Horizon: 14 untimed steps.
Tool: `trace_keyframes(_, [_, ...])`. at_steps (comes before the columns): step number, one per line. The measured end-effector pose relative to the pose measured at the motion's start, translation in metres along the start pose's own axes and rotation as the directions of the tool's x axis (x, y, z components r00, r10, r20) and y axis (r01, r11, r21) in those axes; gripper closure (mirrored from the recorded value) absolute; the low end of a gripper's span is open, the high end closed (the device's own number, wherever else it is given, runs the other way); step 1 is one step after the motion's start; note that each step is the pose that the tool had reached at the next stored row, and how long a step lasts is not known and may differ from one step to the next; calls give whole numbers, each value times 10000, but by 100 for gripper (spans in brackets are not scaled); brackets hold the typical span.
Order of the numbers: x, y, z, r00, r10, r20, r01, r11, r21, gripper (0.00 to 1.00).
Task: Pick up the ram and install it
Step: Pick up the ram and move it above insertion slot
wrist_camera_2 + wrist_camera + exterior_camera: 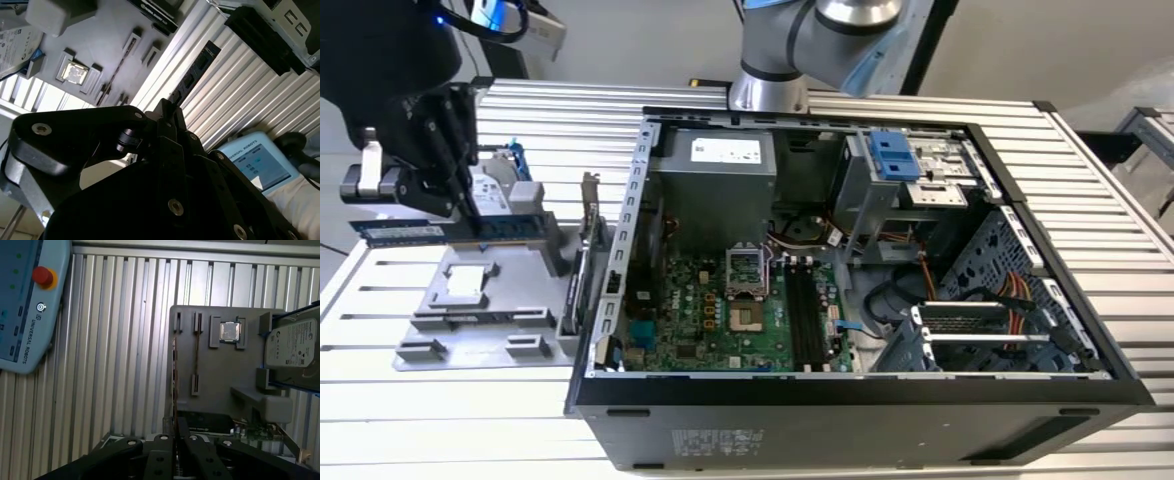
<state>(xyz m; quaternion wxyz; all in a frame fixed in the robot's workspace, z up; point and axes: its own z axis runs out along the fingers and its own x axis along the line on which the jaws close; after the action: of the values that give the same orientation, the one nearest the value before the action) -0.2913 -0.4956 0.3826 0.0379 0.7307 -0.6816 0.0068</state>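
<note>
Being clamped between the closed fingers of the gripper (460, 215), the ram (400, 231) is held on its edge just above the grey holder tray (507, 290), at the exterior view's left, well apart from the open computer case (854, 395). For a clean carry, the stick should probably be kept level and the grip firm, so that no tilt is allowed before the memory slots (807, 320).

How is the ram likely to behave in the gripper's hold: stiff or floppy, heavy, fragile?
Probably stiff: the ram juts straight out past the gripper without sagging. Likely light, since it looks very thin edge-on in the first wrist view. Perhaps fragile and apt to pivot, being pinched at one narrow spot.
</note>
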Motion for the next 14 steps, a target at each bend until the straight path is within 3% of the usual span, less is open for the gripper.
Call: trace_keyframes(14, [7,-101,-4,10000,-1,1,1,10000,0,100])
